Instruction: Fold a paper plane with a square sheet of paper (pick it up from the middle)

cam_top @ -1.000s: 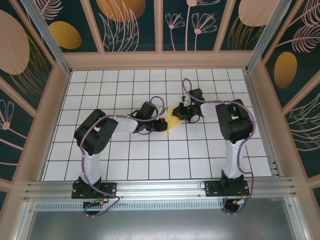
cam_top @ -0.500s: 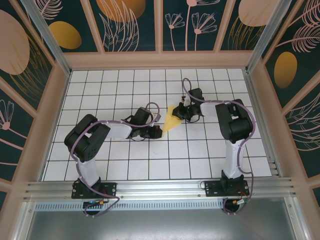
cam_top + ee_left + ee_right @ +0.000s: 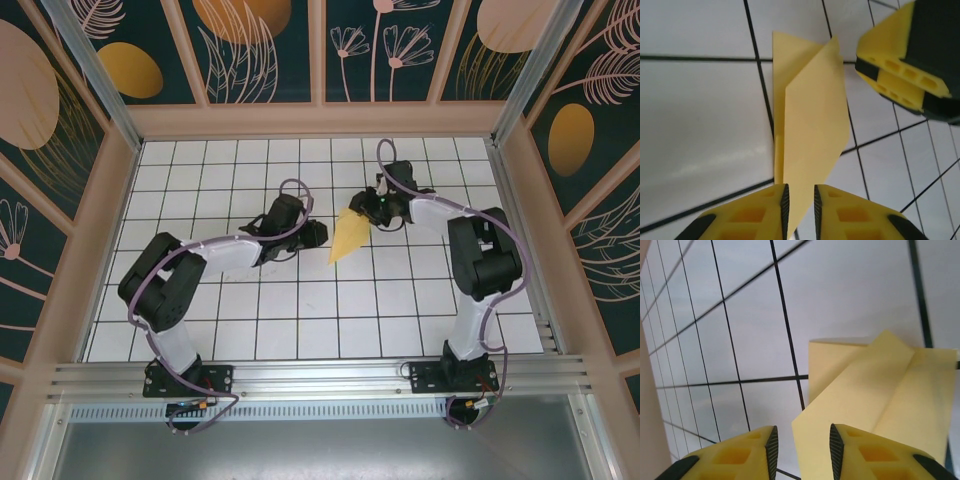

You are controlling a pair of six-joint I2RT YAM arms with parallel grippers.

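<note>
Release step, folding seemingly done: plane (image 3: 346,238) lay flat on table (image 3: 300,300), left gripper (image 3: 317,233) at its flank, right gripper (image 3: 372,210) at its wide end, both slightly parted, clamping nothing; next, lift clear without dragging it.

Saw white black-lined grid table (image 3: 300,320) dead centre. Noted dark floral wall panels (image 3: 270,50) at 12, 9 and 3 o'clock, aluminium rail (image 3: 320,378) across 6 o'clock.
</note>
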